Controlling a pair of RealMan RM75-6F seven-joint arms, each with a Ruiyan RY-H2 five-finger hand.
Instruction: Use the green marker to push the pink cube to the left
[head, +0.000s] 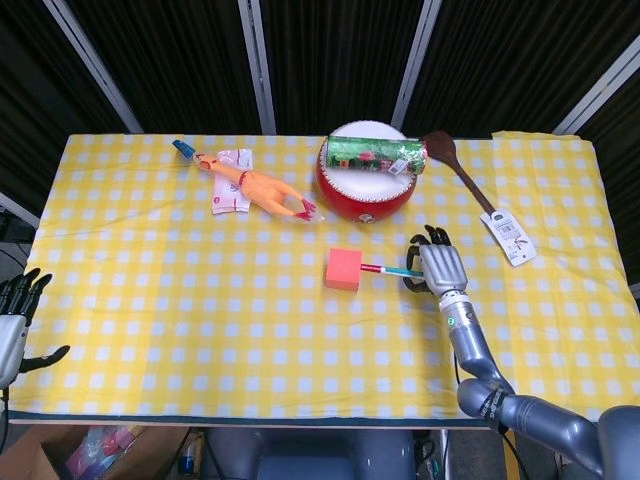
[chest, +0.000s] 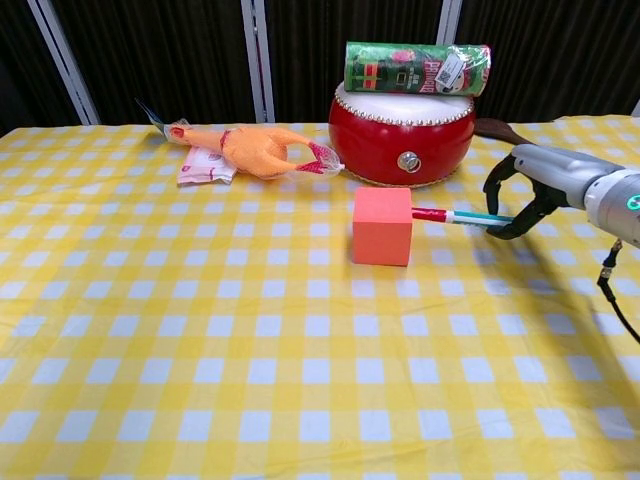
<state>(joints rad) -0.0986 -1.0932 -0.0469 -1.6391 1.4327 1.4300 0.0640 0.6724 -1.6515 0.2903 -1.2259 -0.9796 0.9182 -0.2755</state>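
Note:
The pink cube (head: 343, 269) (chest: 381, 226) sits on the yellow checked tablecloth, just in front of the red drum. My right hand (head: 435, 268) (chest: 527, 187) grips the green marker (head: 386, 270) (chest: 455, 216) and holds it level, pointing left. Its red-capped tip touches the cube's right face. My left hand (head: 14, 318) hangs off the table's left edge with fingers apart, holding nothing; the chest view does not show it.
A red drum (head: 364, 183) (chest: 402, 131) with a green can (head: 376, 154) (chest: 417, 68) on top stands behind the cube. A rubber chicken (head: 258, 187) (chest: 252, 147) lies at the back left on a packet (head: 231, 180). A wooden spoon (head: 470, 184) lies at the back right.

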